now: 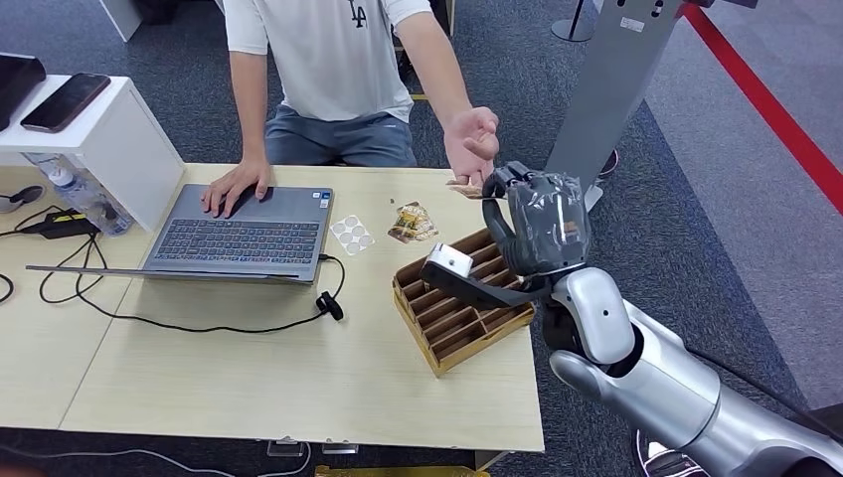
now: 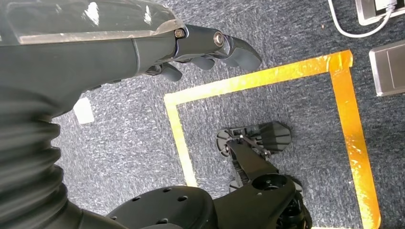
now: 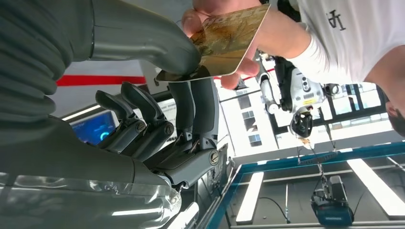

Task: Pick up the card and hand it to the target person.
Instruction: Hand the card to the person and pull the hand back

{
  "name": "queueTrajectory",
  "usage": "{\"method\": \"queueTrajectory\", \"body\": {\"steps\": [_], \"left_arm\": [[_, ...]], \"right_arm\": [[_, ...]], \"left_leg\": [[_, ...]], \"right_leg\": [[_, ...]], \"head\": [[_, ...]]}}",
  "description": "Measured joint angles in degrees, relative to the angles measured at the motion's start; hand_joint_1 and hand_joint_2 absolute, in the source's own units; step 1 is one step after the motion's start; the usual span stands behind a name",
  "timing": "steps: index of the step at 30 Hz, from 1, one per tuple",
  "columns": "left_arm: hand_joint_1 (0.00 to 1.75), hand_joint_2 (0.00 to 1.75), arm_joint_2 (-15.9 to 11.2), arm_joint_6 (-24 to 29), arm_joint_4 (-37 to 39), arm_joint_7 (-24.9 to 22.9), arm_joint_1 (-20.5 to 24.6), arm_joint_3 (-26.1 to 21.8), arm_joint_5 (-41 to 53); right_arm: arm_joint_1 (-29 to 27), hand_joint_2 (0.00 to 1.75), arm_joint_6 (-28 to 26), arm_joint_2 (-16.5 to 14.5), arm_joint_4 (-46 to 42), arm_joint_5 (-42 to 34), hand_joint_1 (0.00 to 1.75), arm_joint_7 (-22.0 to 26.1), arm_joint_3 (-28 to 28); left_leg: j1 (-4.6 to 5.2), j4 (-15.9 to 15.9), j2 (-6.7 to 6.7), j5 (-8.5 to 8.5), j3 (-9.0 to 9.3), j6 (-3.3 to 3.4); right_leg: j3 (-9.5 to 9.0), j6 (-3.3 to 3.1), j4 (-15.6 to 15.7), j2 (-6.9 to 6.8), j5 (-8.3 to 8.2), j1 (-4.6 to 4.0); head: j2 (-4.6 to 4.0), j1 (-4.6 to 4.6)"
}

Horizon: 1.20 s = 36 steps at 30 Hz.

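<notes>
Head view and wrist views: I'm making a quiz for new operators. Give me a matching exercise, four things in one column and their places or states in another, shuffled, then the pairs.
Things:
1. card
2. left hand
3. laptop
4. wooden tray

States:
A. on the table, a person's hand resting on it
B. pinched by the right hand and touched by the person's fingers
C. hanging over carpet with yellow tape, holding nothing
D. on the table near the right edge, divided into slots

Pairs: 1-B, 2-C, 3-A, 4-D

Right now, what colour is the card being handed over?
Golden-brown, mottled; the card shows best in the right wrist view.
</notes>
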State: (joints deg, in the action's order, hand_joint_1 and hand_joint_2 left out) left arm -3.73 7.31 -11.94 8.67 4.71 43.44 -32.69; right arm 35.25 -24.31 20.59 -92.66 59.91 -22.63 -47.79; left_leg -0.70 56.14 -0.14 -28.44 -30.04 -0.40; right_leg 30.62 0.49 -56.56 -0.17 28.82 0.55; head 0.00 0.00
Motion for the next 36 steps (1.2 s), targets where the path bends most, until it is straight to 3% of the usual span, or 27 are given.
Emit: {"method": "queueTrajectory", "body": {"steps": [6,9,11,13,14,15,18,21,23,29,36], "left_arm": [[0.00,1.75,-0.36,-2.65,-0.15,-0.64,0.02,0.67,-0.25],[0.00,1.75,-0.41,-3.65,-0.07,-0.68,0.12,1.66,0.23],[0.00,1.75,-0.40,-3.78,-0.10,-0.08,0.10,1.62,-0.09],[0.00,0.87,-0.32,-3.21,0.03,0.09,0.09,1.18,-0.85],[0.00,0.44,-0.28,-2.88,0.15,-0.11,0.11,1.08,-1.18],[0.00,0.00,-0.27,-2.56,0.19,-0.34,0.11,0.92,-1.53],[0.00,0.00,-0.26,-1.71,0.23,-0.77,0.11,0.69,-2.49],[0.00,0.00,-0.30,-1.24,0.19,-1.14,0.09,0.80,-3.39],[0.00,0.00,-0.34,-1.27,0.14,-1.19,0.09,1.07,-3.94],[0.00,0.00,-0.30,-0.35,0.10,-1.72,0.15,1.58,-5.06],[0.00,0.00,-0.22,0.34,-0.01,-2.18,0.16,1.92,-5.68]], "right_arm": [[-2.19,1.75,1.05,-1.05,1.60,0.13,1.69,0.62,0.95],[-3.08,1.75,1.82,-1.52,1.84,0.25,1.31,1.12,1.69],[-3.79,1.75,2.20,-1.76,1.86,-0.13,0.84,1.40,2.23],[-4.90,1.75,2.19,-2.34,1.92,-3.99,0.24,2.76,3.19],[-5.55,1.75,1.95,-2.71,2.24,-7.82,0.07,4.08,3.84],[-6.20,1.75,1.55,-3.11,2.70,-12.16,0.00,5.56,4.49],[-8.19,1.75,1.12,-4.54,4.95,-29.33,0.00,11.89,6.62],[-10.42,1.75,6.33,-5.88,7.38,-56.42,0.00,21.77,9.30],[-11.34,1.75,9.16,-5.32,9.06,-69.80,0.00,26.18,9.29],[-15.03,1.75,9.60,-3.25,9.76,-82.82,0.00,29.68,9.73],[-19.47,1.75,9.12,-2.62,9.29,-85.66,0.00,31.12,11.34]], "left_leg": [[0.00,0.03,0.02,-0.02,-0.02,-0.01],[0.00,0.02,0.02,-0.02,-0.02,-0.01],[0.01,0.02,0.03,-0.02,-0.03,0.00],[0.01,0.02,0.03,-0.01,-0.04,0.00],[0.01,0.01,0.03,0.00,-0.04,0.00],[0.01,0.02,0.03,-0.01,-0.03,0.00],[-0.01,0.01,0.01,0.00,-0.01,-0.01],[-0.01,0.00,0.02,0.00,-0.02,-0.01],[-0.01,-0.03,0.00,0.02,-0.01,0.00],[-0.01,-0.05,-0.05,0.02,0.00,0.01],[-0.01,-0.01,-0.10,-0.01,-0.01,0.01]], "right_leg": [[0.02,0.00,-0.04,0.02,0.02,0.00],[0.02,-0.01,-0.03,0.02,0.02,0.00],[0.03,-0.01,-0.04,0.03,0.01,0.01],[0.04,-0.01,-0.04,0.03,0.00,0.01],[0.04,-0.01,-0.03,0.03,0.00,0.01],[0.04,-0.01,-0.03,0.03,0.00,0.00],[0.00,-0.01,-0.01,0.01,0.00,-0.01],[0.00,0.00,0.00,0.02,-0.01,-0.01],[-0.02,-0.01,0.03,0.01,-0.02,-0.01],[-0.05,0.00,0.06,-0.05,-0.01,-0.01],[-0.05,0.01,0.03,-0.10,0.03,-0.01]], "head": [[0.00,0.00],[0.00,0.00],[0.00,0.00],[0.00,0.00],[0.00,0.00],[0.00,0.00],[0.00,0.00],[0.00,0.00],[0.00,0.00],[0.00,0.00],[0.00,0.00]]}}
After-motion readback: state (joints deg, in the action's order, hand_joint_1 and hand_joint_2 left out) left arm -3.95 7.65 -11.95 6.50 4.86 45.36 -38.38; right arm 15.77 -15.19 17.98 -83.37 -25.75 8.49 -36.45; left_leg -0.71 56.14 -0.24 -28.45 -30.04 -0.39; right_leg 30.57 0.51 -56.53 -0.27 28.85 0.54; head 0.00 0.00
